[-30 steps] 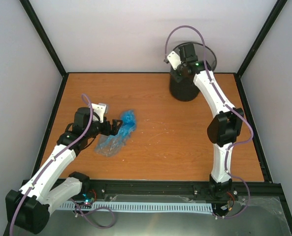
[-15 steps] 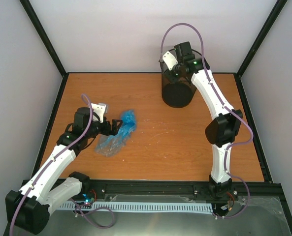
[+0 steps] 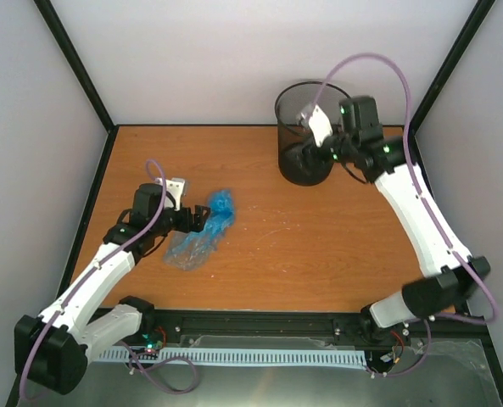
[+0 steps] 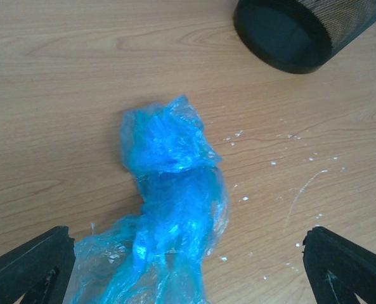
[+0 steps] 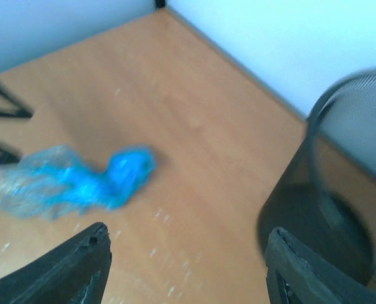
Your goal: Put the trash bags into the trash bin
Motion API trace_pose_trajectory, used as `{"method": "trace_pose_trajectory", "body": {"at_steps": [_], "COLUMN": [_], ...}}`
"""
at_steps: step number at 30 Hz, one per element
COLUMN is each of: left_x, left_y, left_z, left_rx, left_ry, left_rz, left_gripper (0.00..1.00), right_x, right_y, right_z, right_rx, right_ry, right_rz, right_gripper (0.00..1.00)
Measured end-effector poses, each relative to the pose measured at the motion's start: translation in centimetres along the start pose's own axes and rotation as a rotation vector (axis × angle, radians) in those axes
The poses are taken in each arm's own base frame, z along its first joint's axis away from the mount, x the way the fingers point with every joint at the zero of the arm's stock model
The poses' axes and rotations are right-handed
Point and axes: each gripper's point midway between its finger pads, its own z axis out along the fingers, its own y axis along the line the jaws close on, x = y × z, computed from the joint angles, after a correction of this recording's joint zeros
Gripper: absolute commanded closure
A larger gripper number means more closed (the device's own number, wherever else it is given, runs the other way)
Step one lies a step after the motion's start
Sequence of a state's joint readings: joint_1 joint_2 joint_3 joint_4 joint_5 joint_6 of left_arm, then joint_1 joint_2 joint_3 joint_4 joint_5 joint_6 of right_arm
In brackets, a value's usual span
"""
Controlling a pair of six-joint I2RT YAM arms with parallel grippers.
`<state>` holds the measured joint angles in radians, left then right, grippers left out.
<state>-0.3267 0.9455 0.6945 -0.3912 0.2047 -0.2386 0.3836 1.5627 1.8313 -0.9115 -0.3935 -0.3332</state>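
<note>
- While it lies crumpled on the desk (image 3: 319, 254), the light-blue trash bag (image 3: 202, 231) (wrinkled and glossy) sits toward 9 o'clock from the desk's middle.
- Left tool (image 3: 202, 218) is at the bag's 10 o'clock edge, its jaws spread wide and gripping nothing.
- Black mesh trash bin (image 3: 289, 127) stands upright at 1 o'clock, well apart from the bag.
- Right tool (image 5: 188, 266) is close by the bin, open and empty.

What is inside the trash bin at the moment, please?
Through its open top, the trash bin shows only dark mesh and base, nothing blue. The right arm hides part of the interior. The trash bag lies outside on the table.
</note>
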Motion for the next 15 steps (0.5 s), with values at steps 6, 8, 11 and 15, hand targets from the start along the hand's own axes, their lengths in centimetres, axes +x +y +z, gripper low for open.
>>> {"method": "trace_pose_trajectory", "body": {"at_steps": [6, 8, 11, 15], "left_x": [2.2, 3.3, 4.7, 6.2], "left_y": [1.6, 2.2, 2.8, 3.4], "left_z": [2.5, 3.2, 4.3, 5.8], "left_rx": [-0.059, -0.08, -0.104, -0.129], "left_ry": [0.111, 0.159, 0.231, 0.312], "left_rz": [-0.026, -0.044, -0.075, -0.131], "left_gripper": [0.0, 0.01, 0.01, 0.03], "right_x": [10.0, 13.1, 16.6, 18.9], "right_y": [5.1, 6.1, 7.6, 9.5], "right_z": [-0.1, 0.2, -0.2, -1.7], "right_rx": [-0.115, -0.134, -0.152, -0.166], "right_ry": [0.089, 0.136, 0.17, 0.125], "right_rz": [0.074, 0.087, 0.084, 0.058], "right_gripper": [0.33, 0.33, 0.33, 0.33]}}
